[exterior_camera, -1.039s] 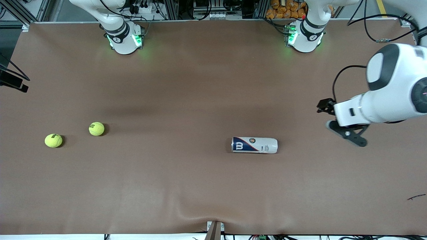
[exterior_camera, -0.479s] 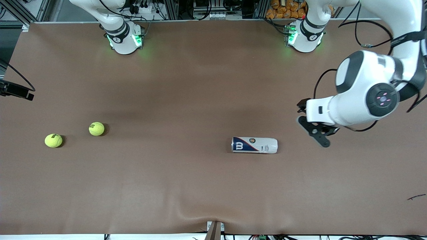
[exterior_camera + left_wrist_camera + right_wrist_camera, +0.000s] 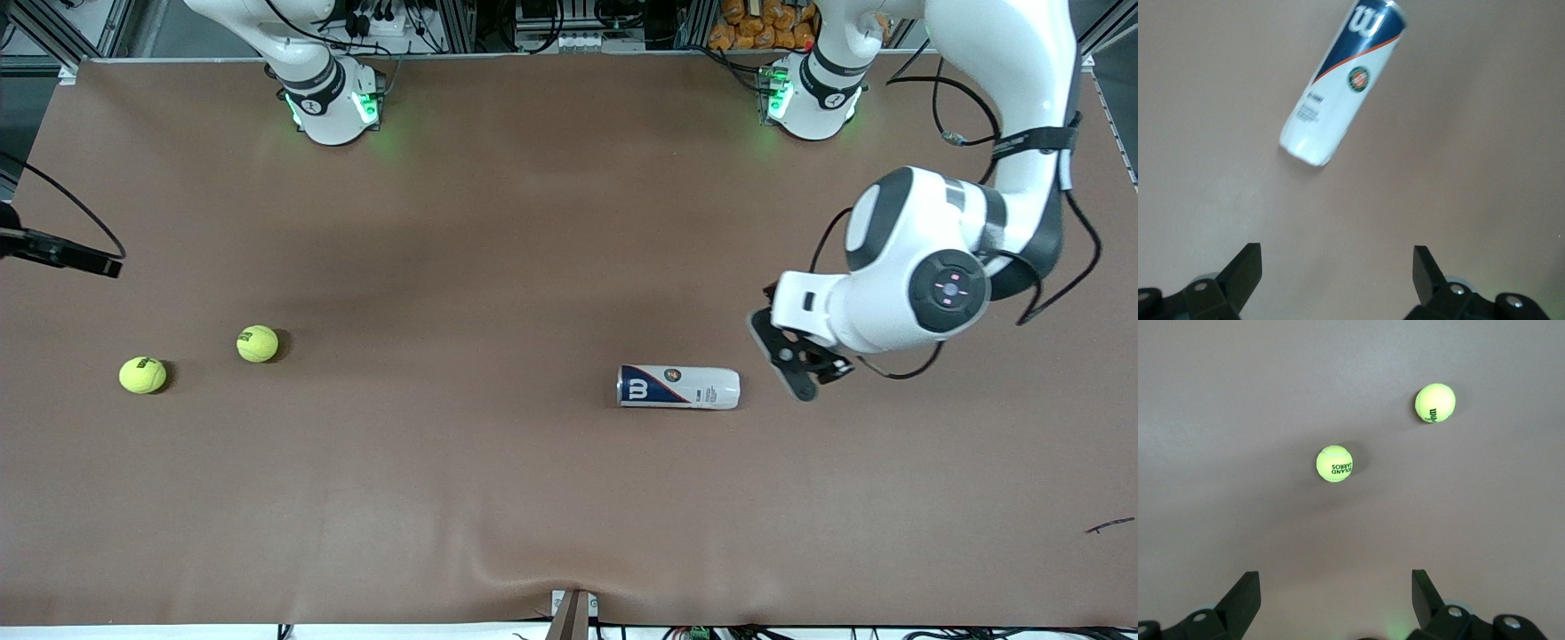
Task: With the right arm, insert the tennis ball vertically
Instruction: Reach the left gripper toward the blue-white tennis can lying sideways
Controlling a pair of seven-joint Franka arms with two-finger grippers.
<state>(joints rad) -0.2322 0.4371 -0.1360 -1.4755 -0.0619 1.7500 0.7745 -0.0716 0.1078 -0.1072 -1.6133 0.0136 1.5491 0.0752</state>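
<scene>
Two yellow-green tennis balls [image 3: 258, 344] [image 3: 142, 375] lie on the brown table near the right arm's end. Both also show in the right wrist view [image 3: 1334, 463] [image 3: 1435, 403]. A white and navy ball can [image 3: 678, 387] lies on its side mid-table and shows in the left wrist view [image 3: 1341, 83]. My left gripper [image 3: 794, 364] hangs open and empty just off the can's white end, toward the left arm's end [image 3: 1337, 252]. My right gripper [image 3: 1336, 577] is open and empty, up over the table by the balls. Only a black part of it [image 3: 62, 253] shows at the front view's edge.
The brown table cover [image 3: 533, 498] has a wrinkle near its front edge at mid-table. A small dark scrap [image 3: 1109, 525] lies near the left arm's end. The two arm bases [image 3: 331, 105] [image 3: 811, 96] stand along the table's back edge.
My left arm has swung in from the left arm's end of the table toward the can's white end. The black part of my right gripper has edged farther into view. Balls and can have not moved.
</scene>
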